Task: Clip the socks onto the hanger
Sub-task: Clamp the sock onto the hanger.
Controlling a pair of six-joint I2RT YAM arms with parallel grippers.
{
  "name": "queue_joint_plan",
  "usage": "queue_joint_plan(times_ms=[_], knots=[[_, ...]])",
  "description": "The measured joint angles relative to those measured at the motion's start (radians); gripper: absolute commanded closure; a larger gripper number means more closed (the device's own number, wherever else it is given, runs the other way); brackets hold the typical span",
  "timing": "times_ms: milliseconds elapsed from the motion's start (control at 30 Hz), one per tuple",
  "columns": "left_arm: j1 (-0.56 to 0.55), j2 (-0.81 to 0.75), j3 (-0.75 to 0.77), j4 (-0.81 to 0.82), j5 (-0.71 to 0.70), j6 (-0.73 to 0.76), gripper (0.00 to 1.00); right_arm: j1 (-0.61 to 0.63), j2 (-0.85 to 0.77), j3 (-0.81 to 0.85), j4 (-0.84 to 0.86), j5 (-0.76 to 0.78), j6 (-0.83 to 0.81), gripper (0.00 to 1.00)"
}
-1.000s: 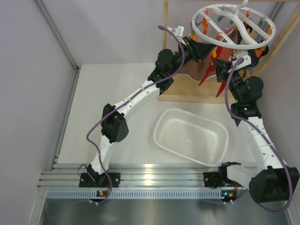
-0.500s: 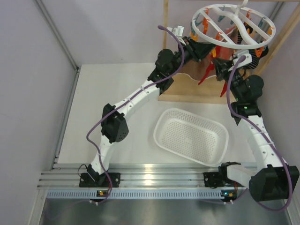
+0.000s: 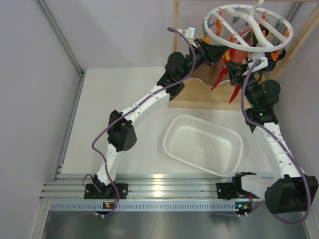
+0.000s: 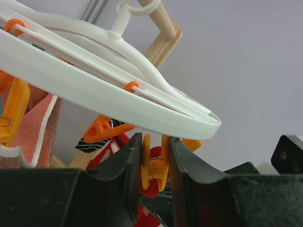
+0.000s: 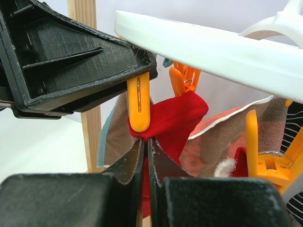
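Observation:
The white ring hanger (image 3: pixel 239 46) hangs at the back right, with orange and teal clips under it. My left gripper (image 4: pixel 155 142) is under the ring (image 4: pixel 94 90), shut on an orange clip (image 4: pixel 154 165) and squeezing its handles. My right gripper (image 5: pixel 146 142) is shut on a red sock (image 5: pixel 177 118). It holds the sock's top edge at the lower tip of that clip (image 5: pixel 139 106). From above, the sock (image 3: pixel 235 92) dangles below the right gripper (image 3: pixel 233 67), close to the left gripper (image 3: pixel 222 54). Another red sock (image 3: pixel 219 79) and a black striped sock (image 3: pixel 273 56) hang from the hanger.
A salmon-and-teal towel (image 5: pixel 227 142) hangs just behind the red sock. The wooden frame's post (image 3: pixel 175 50) and base (image 3: pixel 199 102) stand around the hanger. A white perforated basket (image 3: pixel 174 144) sits on the table in front of the frame.
My right gripper has barely moved, with the red sock in it. The left arm has held still.

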Motion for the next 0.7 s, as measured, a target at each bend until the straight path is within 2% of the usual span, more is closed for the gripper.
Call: queue_joint_plan(times_ms=[200,367,667,700], knots=[[0.000,0.000,0.000,0.000,-0.017,-0.002,0.59,0.002,0.019,0.013,0.010,0.010,0.003,1.00],[0.000,0.000,0.000,0.000,-0.030,-0.004,0.54,0.010,0.031,0.014,0.031,0.019,0.018,1.00],[-0.006,0.000,0.000,-0.003,-0.045,0.001,0.38,0.015,0.032,0.014,0.047,0.019,0.036,1.00],[-0.006,0.000,0.000,-0.003,-0.045,0.001,0.33,0.015,0.032,0.014,0.047,0.019,0.037,1.00]])
